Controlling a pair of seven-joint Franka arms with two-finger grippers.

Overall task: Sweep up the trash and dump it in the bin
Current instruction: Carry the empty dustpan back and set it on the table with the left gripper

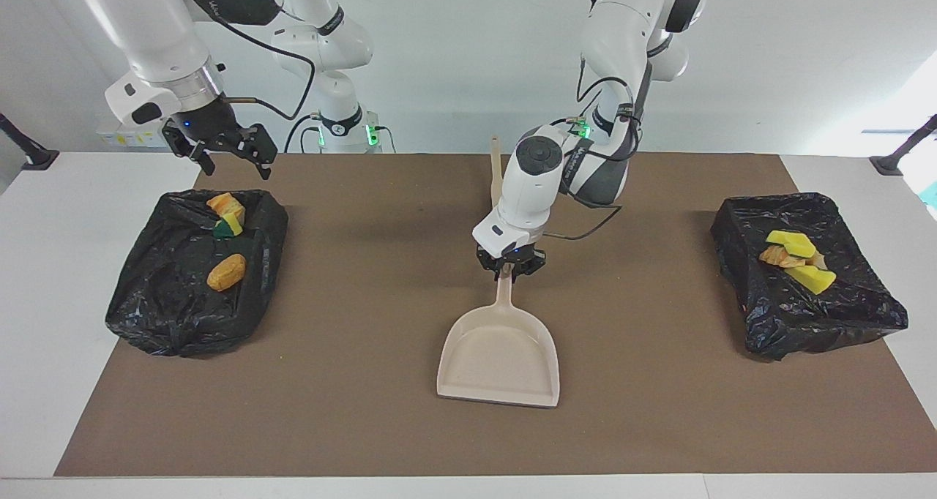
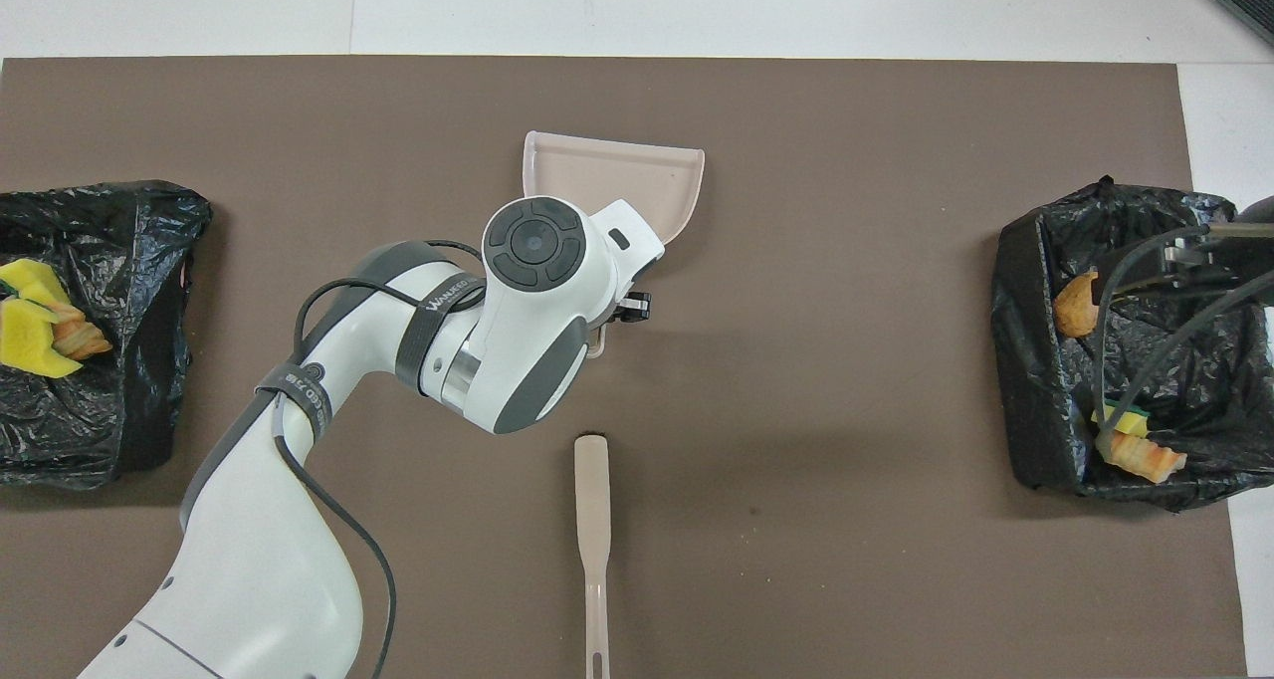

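Trash scraps lie in two black-lined bins: three in the bin at the right arm's end, about four in the other. One dustpan rests mid-counter, left tool clamped on its handle. One brush lies nearer the robots. Right tool, fingers apart, hovers over its bin's edge.
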